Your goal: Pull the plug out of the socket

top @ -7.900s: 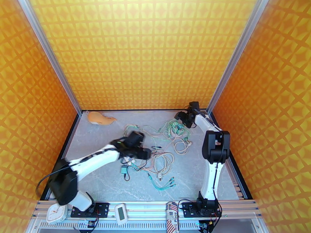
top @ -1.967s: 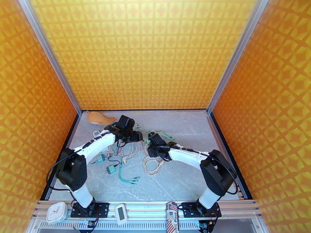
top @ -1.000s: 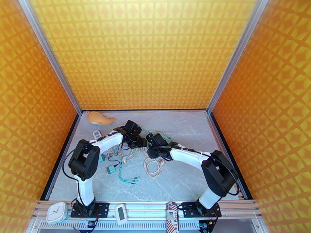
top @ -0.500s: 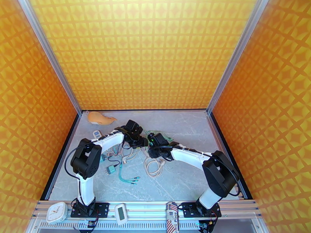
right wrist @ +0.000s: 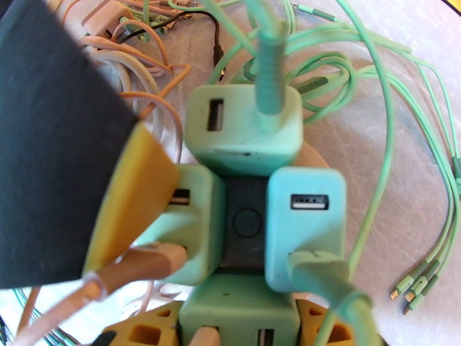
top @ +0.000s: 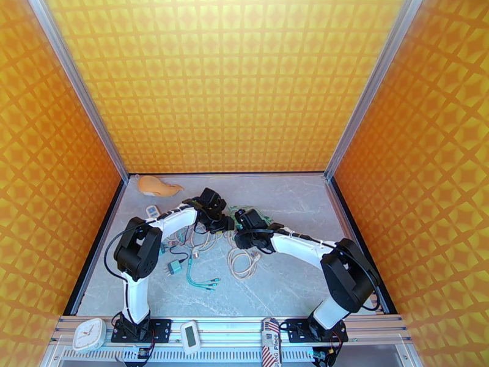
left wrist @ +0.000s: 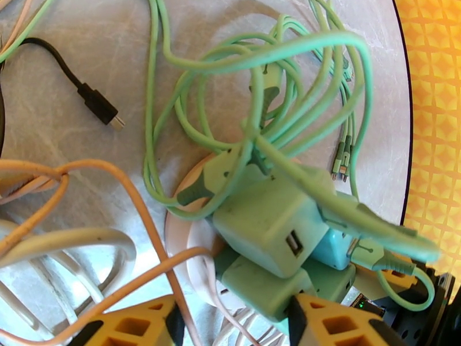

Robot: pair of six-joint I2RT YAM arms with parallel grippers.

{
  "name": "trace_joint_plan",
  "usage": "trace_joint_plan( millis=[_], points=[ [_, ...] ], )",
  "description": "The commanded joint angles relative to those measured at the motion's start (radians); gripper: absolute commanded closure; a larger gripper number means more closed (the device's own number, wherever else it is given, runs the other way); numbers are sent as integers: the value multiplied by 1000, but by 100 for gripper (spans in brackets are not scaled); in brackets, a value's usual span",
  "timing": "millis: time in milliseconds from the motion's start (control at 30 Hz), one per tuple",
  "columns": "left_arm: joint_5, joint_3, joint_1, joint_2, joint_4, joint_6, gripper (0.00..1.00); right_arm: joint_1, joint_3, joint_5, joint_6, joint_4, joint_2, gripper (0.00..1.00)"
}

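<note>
The socket (right wrist: 245, 223) is a dark cube with several mint plugs in its faces. In the right wrist view my right gripper (right wrist: 236, 325) is shut on the near plug (right wrist: 239, 309), a yellow finger on each side. My left gripper (left wrist: 236, 318) is at the plug (left wrist: 259, 284) on the left side. One of its fingers (right wrist: 129, 197) presses on that plug (right wrist: 187, 226) in the right wrist view. From above, both grippers meet at the socket cluster (top: 235, 220) at mid table, left gripper (top: 225, 222) and right gripper (top: 241, 224).
Mint cables (left wrist: 259, 93) loop behind the cluster, and a black USB lead (left wrist: 98, 105) lies to their left. Cream and orange cables (top: 202, 240), loose green adapters (top: 175, 267) and a mint multi-end cable (top: 202, 279) lie nearer. An orange object (top: 156, 186) sits back left.
My left gripper's jaws have narrowed around the plug over the last second. Both arms have hardly moved at the socket.
</note>
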Motion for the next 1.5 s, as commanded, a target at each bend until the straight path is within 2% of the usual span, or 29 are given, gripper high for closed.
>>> trace_joint_plan(
  millis=[0,433,633,967,1133,1233,1333,1467],
  points=[
    [-164,-38,0,101,-122,-9,49,33,36,28,-34,-40,-69,63],
    [-168,-51,1,102,-118,-8,49,42,58,71,-63,-81,-126,66],
    [-167,-66,0,87,-101,-14,49,42,88,0,-55,-92,-60,67],
    [-168,-35,-22,86,-100,-16,49,110,152,39,-77,-136,55,67],
    [-173,-34,-32,92,-101,-16,50,112,144,26,-51,-116,50,68],
    [-189,-43,-36,88,-102,-10,50,88,118,24,-22,-87,22,71],
    [-208,-55,-37,88,-107,-4,52,17,91,-83,25,-55,-13,71],
    [-221,-72,-40,88,-102,0,52,-35,77,-157,49,-31,-41,70]
  ],
)
